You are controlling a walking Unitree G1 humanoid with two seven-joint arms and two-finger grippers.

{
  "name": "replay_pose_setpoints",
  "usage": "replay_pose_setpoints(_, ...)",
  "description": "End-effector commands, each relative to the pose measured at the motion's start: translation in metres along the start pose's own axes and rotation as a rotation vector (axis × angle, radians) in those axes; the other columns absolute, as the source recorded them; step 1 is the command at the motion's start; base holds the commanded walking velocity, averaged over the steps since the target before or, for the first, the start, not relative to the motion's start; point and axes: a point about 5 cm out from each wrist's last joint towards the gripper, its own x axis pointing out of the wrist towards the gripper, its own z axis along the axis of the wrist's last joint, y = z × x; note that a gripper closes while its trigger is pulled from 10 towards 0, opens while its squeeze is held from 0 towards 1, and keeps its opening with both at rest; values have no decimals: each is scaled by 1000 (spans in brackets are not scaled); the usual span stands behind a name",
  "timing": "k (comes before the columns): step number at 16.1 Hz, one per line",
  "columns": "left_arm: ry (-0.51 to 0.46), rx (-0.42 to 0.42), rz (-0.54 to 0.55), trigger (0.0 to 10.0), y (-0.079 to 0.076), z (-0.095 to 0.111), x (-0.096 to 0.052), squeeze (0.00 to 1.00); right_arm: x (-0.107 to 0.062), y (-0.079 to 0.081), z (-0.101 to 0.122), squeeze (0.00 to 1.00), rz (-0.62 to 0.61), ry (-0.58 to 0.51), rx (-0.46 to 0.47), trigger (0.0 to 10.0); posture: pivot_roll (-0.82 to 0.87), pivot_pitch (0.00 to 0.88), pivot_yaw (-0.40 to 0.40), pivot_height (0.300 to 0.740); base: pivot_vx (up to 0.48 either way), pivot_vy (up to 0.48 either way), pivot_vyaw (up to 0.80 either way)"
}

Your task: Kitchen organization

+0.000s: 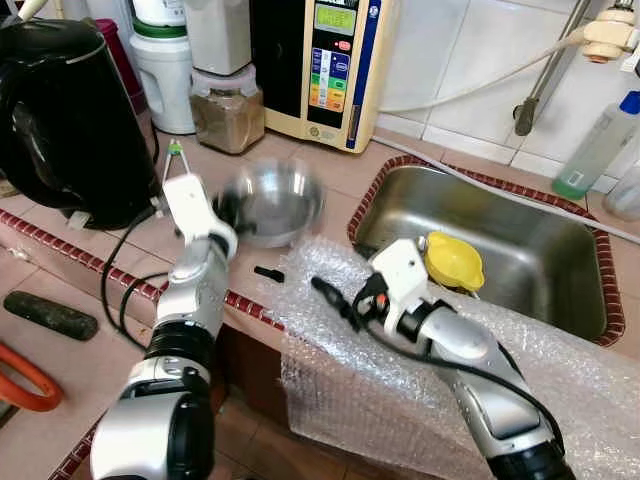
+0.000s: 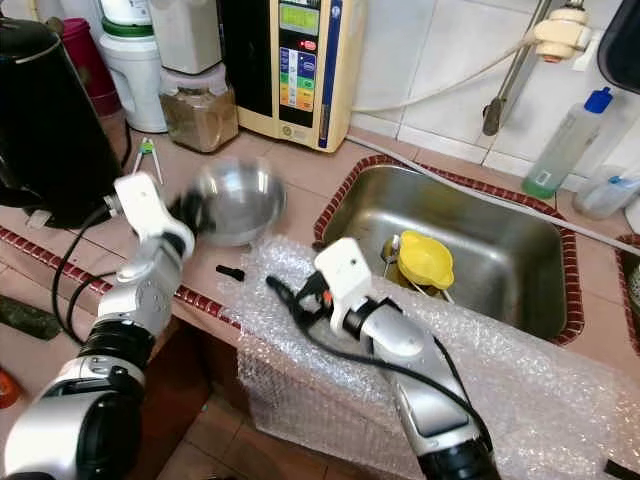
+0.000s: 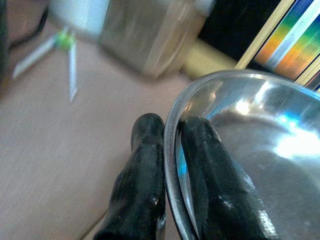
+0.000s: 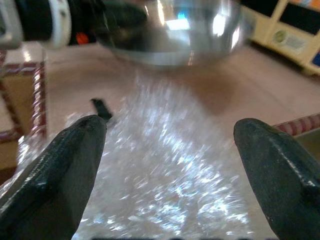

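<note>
The jaws of the left gripper (image 3: 170,175) are pinched tight on the rim of the shiny metal bowl (image 1: 272,203), one finger inside the bowl and one outside. The bowl sits over the pink counter (image 1: 330,165), just beside the sink (image 1: 520,250), and it looks a bit blurry. The jaws of the right gripper (image 4: 170,150) are wide apart and hold nothing. That gripper hangs over a sheet of bubble wrap (image 1: 330,330) that lies over the front edge of the counter and the sink.

A small black piece (image 1: 268,273) lies on the counter just by the edge of the bubble wrap. A yellow lid (image 1: 453,261) rests in the sink. To the left of the bowl stands a black kettle (image 1: 60,120), and behind the bowl stand a jar of brown powder (image 1: 228,110) and a cream machine with coloured buttons (image 1: 335,65). Small tongs with a green top (image 1: 175,160) lie near the kettle.
</note>
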Motion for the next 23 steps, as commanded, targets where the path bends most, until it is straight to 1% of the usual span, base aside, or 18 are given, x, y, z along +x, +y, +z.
replay_pose_setpoints(1,-68,-13,-25,0,-4,10,0,0,0,-10,2,0,-53,-12,5,10000,11,2,-62,740,0,0,0)
replay_pose_setpoints(2,-132,-22,-41,0,-7,18,-1,0,2,-15,4,0,-85,-26,13,10000,13,0,-65,740,0,0,0)
replay_pose_setpoints(3,-168,-30,-64,0,-11,24,-2,0,2,-18,6,0,-108,-36,11,10000,15,0,-65,740,0,0,0)
replay_pose_setpoints(4,-204,-23,-116,0,-18,29,-2,0,3,-24,11,0,-156,-70,15,10000,16,0,-66,740,0,0,0)
replay_pose_setpoints(5,-224,-8,-161,0,-24,31,-4,0,4,-30,16,0,-200,-107,39,10000,17,0,-66,740,0,0,0)
replay_pose_setpoints(7,-244,48,-287,0,-47,27,-12,0,4,-43,37,0,-295,-246,164,10000,16,0,-64,740,0,0,0)
replay_pose_setpoints(8,-245,78,-324,0,-55,23,-15,0,3,-47,42,0,-314,-284,214,10000,16,0,-64,740,0,0,0)
replay_pose_setpoints(11,-232,101,-396,0,-72,12,-22,0,4,-48,48,0,-322,-331,285,10000,12,0,-62,740,0,0,0)
replay_pose_setpoints(13,-233,107,-415,0,-77,11,-23,0,3,-48,47,0,-318,-327,306,10000,8,2,-62,740,0,0,0)
replay_pose_setpoints(14,-231,114,-417,0,-78,10,-24,0,3,-48,47,0,-311,-330,315,10000,10,3,-61,740,0,0,0)
replay_pose_setpoints(16,-220,113,-382,0,-74,9,-23,0,1,-48,44,0,-285,-302,287,10000,7,3,-60,740,0,0,0)
replay_pose_setpoints(17,-231,106,-356,0,-71,12,-21,0,-1,-51,40,0,-295,-270,253,10000,9,4,-59,740,0,0,0)
replay_pose_setpoints(18,-262,105,-290,0,-61,20,-18,0,-7,-60,27,0,-356,-186,188,10000,10,5,-59,740,0,0,0)
replay_pose_setpoints(19,-276,114,-263,0,-57,23,-17,0,-8,-62,26,0,-367,-187,191,10000,9,5,-59,740,0,0,0)
replay_pose_setpoints(20,-279,127,-223,0,-50,25,-15,0,-14,-67,26,0,-413,-201,192,10000,7,5,-57,740,0,0,0)
replay_pose_setpoints(23,-271,150,-199,0,-44,24,-15,0,-19,-70,31,0,-445,-238,184,10000,4,7,-55,740,0,0,0)
